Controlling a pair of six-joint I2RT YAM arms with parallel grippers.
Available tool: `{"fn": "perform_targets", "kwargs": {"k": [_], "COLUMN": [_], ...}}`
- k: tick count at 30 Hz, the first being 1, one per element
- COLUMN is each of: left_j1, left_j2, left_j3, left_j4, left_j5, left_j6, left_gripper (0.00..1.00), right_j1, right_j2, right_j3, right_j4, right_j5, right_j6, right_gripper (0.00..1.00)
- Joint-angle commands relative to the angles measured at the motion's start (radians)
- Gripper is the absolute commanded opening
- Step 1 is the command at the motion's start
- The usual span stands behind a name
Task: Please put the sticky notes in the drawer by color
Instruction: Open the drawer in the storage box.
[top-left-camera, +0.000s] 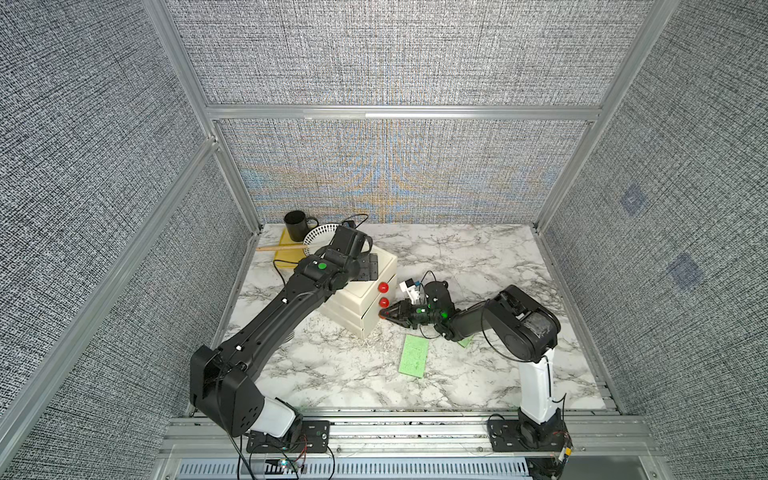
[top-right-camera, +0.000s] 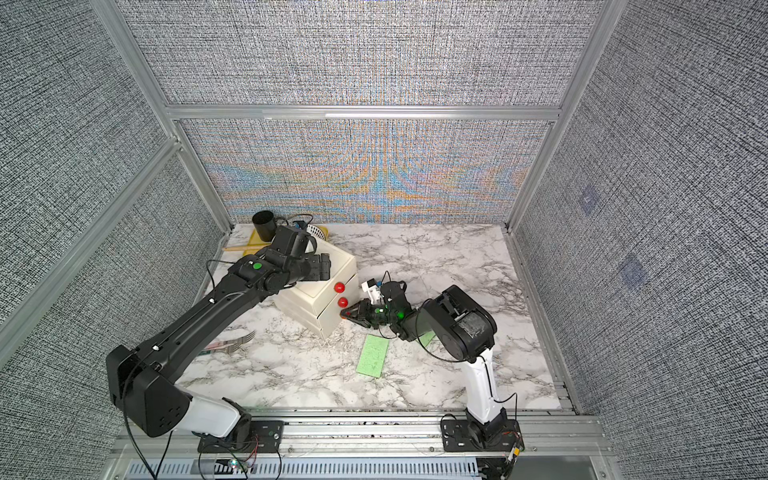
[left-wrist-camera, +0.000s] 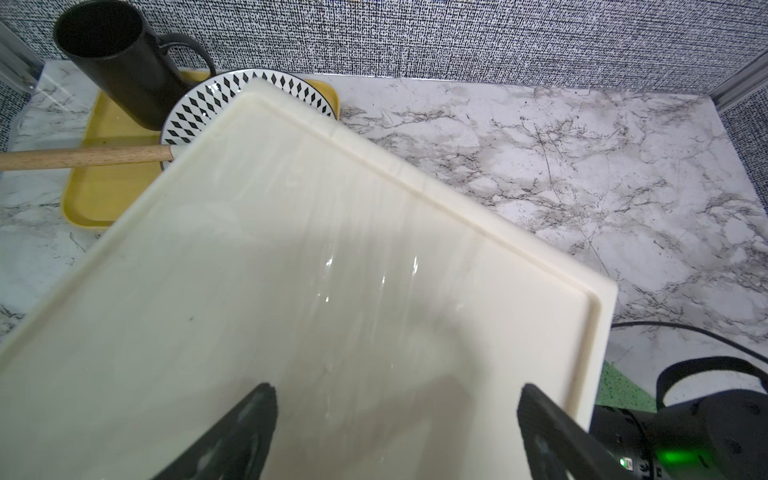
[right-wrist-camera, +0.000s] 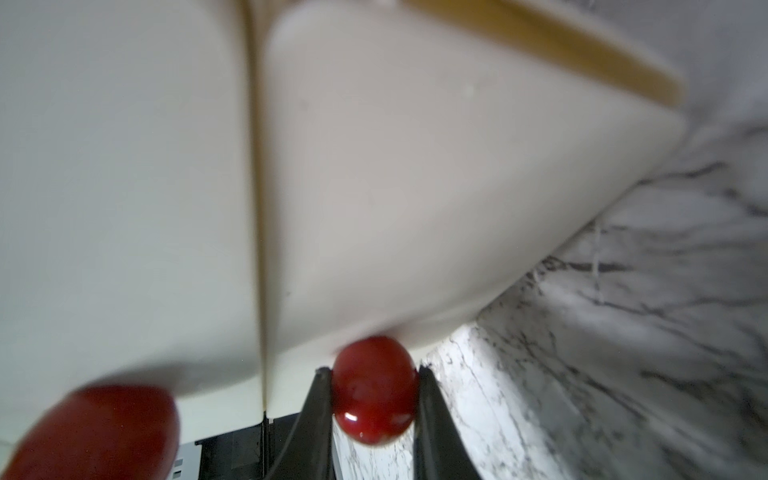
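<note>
The right gripper (right-wrist-camera: 374, 372) is clamped on the lowest red knob (right-wrist-camera: 375, 392) of the drawer cabinet (top-left-camera: 384, 257). In the right wrist view, its 2 black fingers (right-wrist-camera: 318, 399) press against opposite sides of the knob, which sits between them right at their tips. A 2nd red knob (right-wrist-camera: 95, 432) lies just off to one side of these jaws, on the neighbouring drawer front. In both top views, the gripper reaches level toward the cabinet's front face.

The left gripper (left-wrist-camera: 397, 395) is over the cabinet's flat cream top (left-wrist-camera: 332, 270) with its jaws wide apart and nothing between them. Whether the tips touch the lid cannot be told.

2 green sticky notes are in sight. 1 green pad (top-left-camera: 414, 356) lies flat on the marble table (top-left-camera: 478, 257), behind and to the side of the right jaws and near the wrist. The other green pad (top-left-camera: 465, 342) is mostly hidden under the right forearm.

Beyond the left jaws' tips, past the cabinet's far edge, a black mug (left-wrist-camera: 112, 62) and a patterned plate (left-wrist-camera: 199, 108) sit on a yellow tray (left-wrist-camera: 95, 199).
</note>
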Motion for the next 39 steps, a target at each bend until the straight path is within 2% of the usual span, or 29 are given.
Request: {"fn": "perform_targets", "kwargs": {"k": [1, 8, 22, 23, 24, 26, 27, 28, 32, 36, 39], "left_j1": [0.0, -0.001, -0.001, -0.001, -0.002, -0.001, 0.0, 0.0, 0.0, 0.0, -0.001], "left_j2": [0.013, 0.014, 0.028, 0.028, 0.029, 0.029, 0.03, 0.03, 0.025, 0.018, 0.007], "left_j3": [-0.008, -0.009, -0.006, -0.005, -0.006, -0.005, -0.004, -0.002, 0.01, 0.029, 0.036], "left_j4": [-0.105, -0.106, -0.108, -0.109, -0.11, -0.111, -0.112, -0.115, -0.116, -0.116, -0.11], "left_j5": [0.099, 0.099, 0.123, 0.123, 0.122, 0.121, 0.122, 0.119, 0.108, 0.098, 0.085], "left_j6": [-0.031, -0.034, -0.037, -0.036, -0.036, -0.033, -0.031, -0.031, -0.026, -0.011, -0.001], "left_gripper": [0.92, 0.92, 0.91, 0.91, 0.91, 0.91, 0.92, 0.92, 0.94, 0.95, 0.95], "right_j1": [-0.003, -0.017, -0.034, -0.038, -0.041, -0.043, -0.043, -0.044, -0.061, -0.112, -0.163], "right_j2": [-0.03, -0.128, -0.329, -0.343, -0.359, -0.396, -0.423, -0.447, -0.582, -0.699, -0.779], "right_j3": [-0.022, -0.136, -0.264, -0.268, -0.271, -0.267, -0.269, -0.265, -0.241, -0.173, -0.118], "right_j4": [-0.024, -0.157, -0.467, -0.501, -0.535, -0.61, -0.652, -0.686, -0.882, -1.152, -1.342], "right_j5": [0.012, 0.052, 0.183, 0.198, 0.212, 0.246, 0.269, 0.288, 0.382, 0.515, 0.627], "right_j6": [-0.047, -0.166, -0.325, -0.337, -0.347, -0.368, -0.377, -0.386, -0.437, -0.491, -0.483], "right_gripper": [0.16, 0.12, 0.13, 0.15, 0.22, 0.44, 0.52, 0.56, 0.61, 0.61, 0.6]}}
